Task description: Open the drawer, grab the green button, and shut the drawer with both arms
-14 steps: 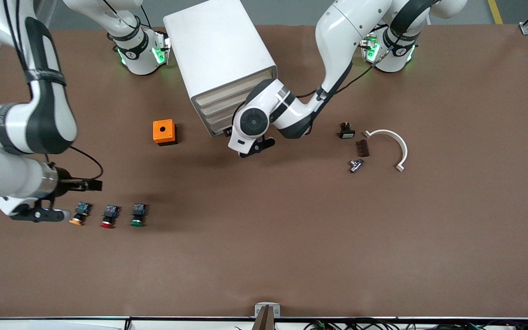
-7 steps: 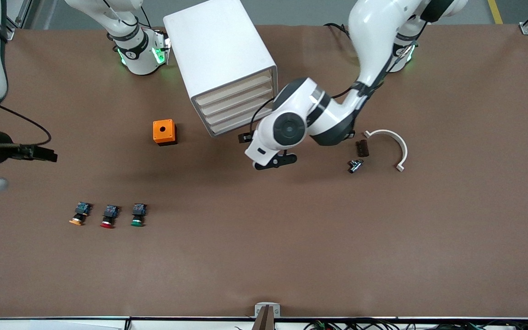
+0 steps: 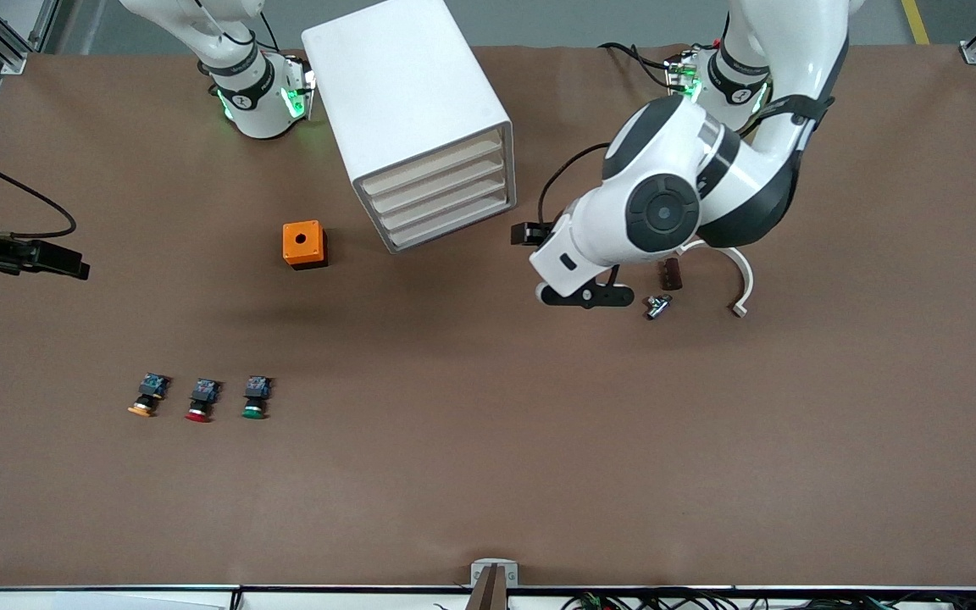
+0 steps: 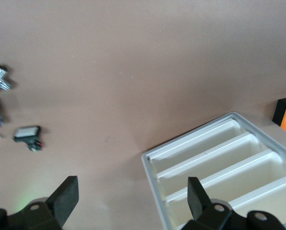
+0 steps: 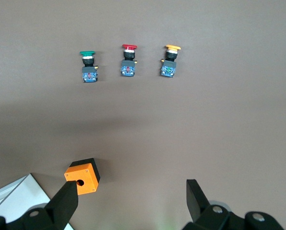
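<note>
Overhead, from the front camera, the button [image 3: 255, 398] lies on its side on the bench [image 3: 488, 474], well nearer the camera than the cabinet [image 3: 407, 119], green cap toward the camera, long axis running from camera toward the bases. The drawer [image 3: 454, 229] sits flush, closed. The left gripper [image 3: 524, 234] hovers beside the cabinet's drawer fronts. The left wrist view shows it spread wide, empty. The right wrist view shows the right gripper [image 5: 128, 203] wide, empty, off to the side of the orange box [image 5: 83, 176].
</note>
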